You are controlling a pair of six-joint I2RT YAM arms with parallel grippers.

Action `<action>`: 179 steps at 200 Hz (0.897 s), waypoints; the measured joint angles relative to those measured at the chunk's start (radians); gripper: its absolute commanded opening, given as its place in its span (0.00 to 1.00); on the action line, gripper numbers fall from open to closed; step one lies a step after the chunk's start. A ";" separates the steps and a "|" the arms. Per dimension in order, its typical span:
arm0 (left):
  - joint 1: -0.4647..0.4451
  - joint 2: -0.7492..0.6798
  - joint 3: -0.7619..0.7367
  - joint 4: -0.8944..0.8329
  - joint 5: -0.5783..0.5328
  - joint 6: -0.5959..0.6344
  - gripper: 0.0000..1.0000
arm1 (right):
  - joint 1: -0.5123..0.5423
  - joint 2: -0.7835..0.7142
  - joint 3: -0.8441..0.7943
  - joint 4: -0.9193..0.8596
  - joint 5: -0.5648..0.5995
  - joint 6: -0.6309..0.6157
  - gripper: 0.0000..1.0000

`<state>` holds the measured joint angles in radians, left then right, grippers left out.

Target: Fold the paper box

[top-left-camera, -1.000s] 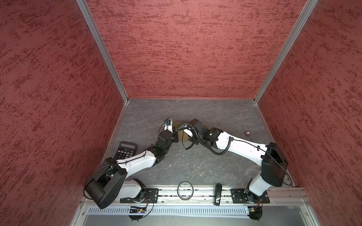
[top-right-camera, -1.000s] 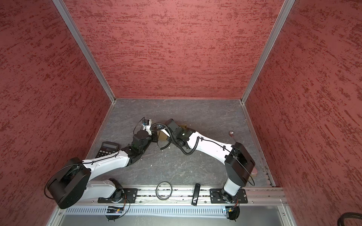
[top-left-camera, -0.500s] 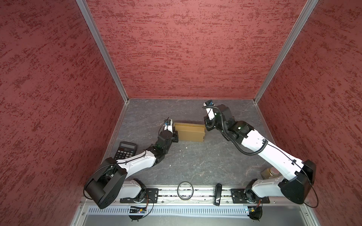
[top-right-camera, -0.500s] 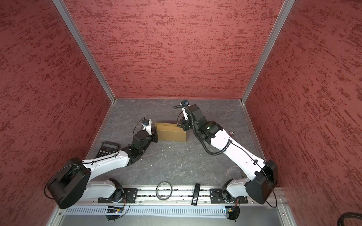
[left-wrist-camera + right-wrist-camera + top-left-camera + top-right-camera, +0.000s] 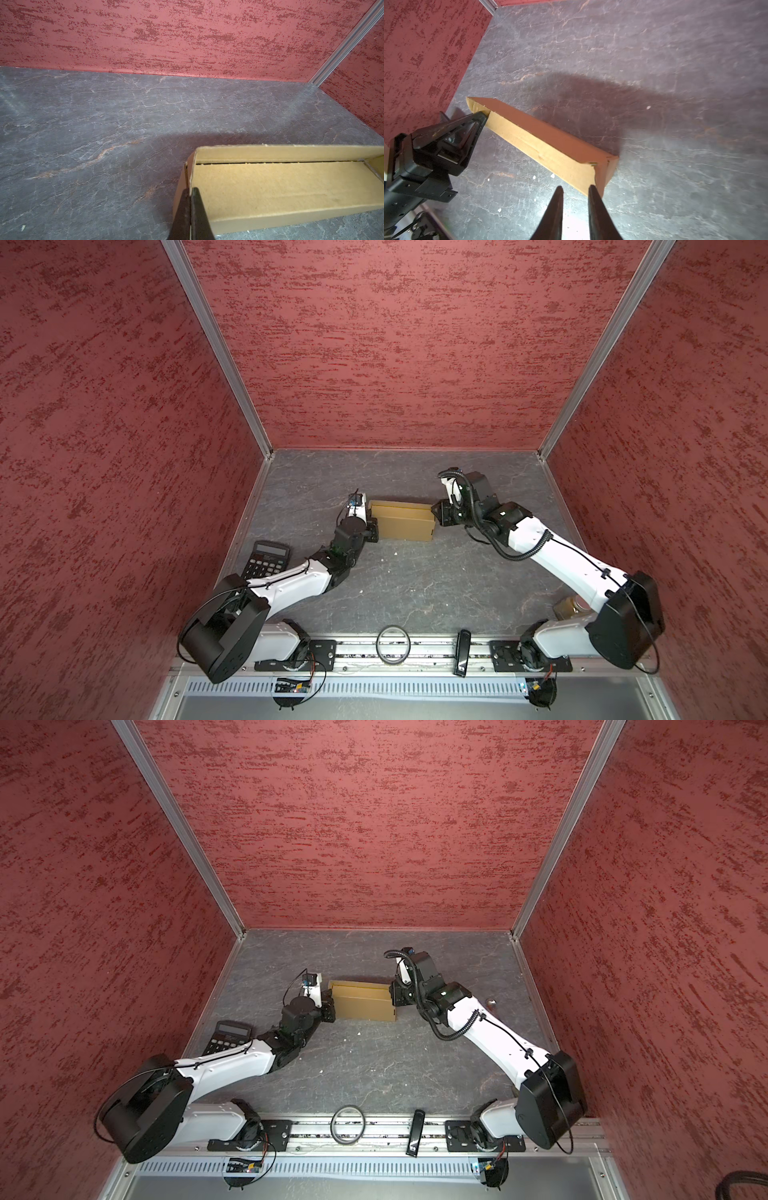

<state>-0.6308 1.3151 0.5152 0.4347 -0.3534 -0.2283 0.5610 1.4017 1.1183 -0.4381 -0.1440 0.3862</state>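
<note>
The paper box (image 5: 401, 520) (image 5: 363, 1002) is a long shallow tan cardboard tray lying mid-table, its open side up. My left gripper (image 5: 374, 526) (image 5: 331, 1006) is shut on the box's left end wall. In the left wrist view the gripper (image 5: 190, 191) pinches that thin wall, beside the box's inside (image 5: 280, 187). My right gripper (image 5: 436, 516) (image 5: 392, 994) is at the box's right end. In the right wrist view this gripper (image 5: 575, 188) stands slightly open with only table between its fingers. One fingertip (image 5: 591, 188) is at the corner of the box (image 5: 550, 149). The left gripper (image 5: 485, 116) shows at the far end.
A black calculator (image 5: 268, 560) (image 5: 228, 1038) lies near the left wall under the left arm. An amber jar (image 5: 571, 605) stands behind the right arm's base. A ring (image 5: 393, 645) and a black bar (image 5: 462, 651) sit on the front rail. White crumbs dot the table.
The right arm has pulled back from over the box near the left gripper, swung right, and come up at the box's right end. The left gripper has stayed shut on the left end.
</note>
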 measured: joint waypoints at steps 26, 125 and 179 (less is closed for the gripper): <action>0.000 0.000 0.000 0.000 0.000 0.001 0.04 | 0.000 0.001 -0.025 0.035 -0.036 0.035 0.24; -0.002 0.001 0.000 0.001 -0.001 0.001 0.03 | 0.000 -0.022 -0.042 0.047 -0.019 0.058 0.34; -0.009 0.001 0.000 0.002 0.002 0.002 0.03 | -0.011 -0.024 -0.040 0.015 0.014 0.024 0.38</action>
<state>-0.6399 1.3163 0.5152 0.4362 -0.3519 -0.2268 0.5503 1.3781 1.0786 -0.4232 -0.1295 0.4099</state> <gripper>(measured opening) 0.042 0.374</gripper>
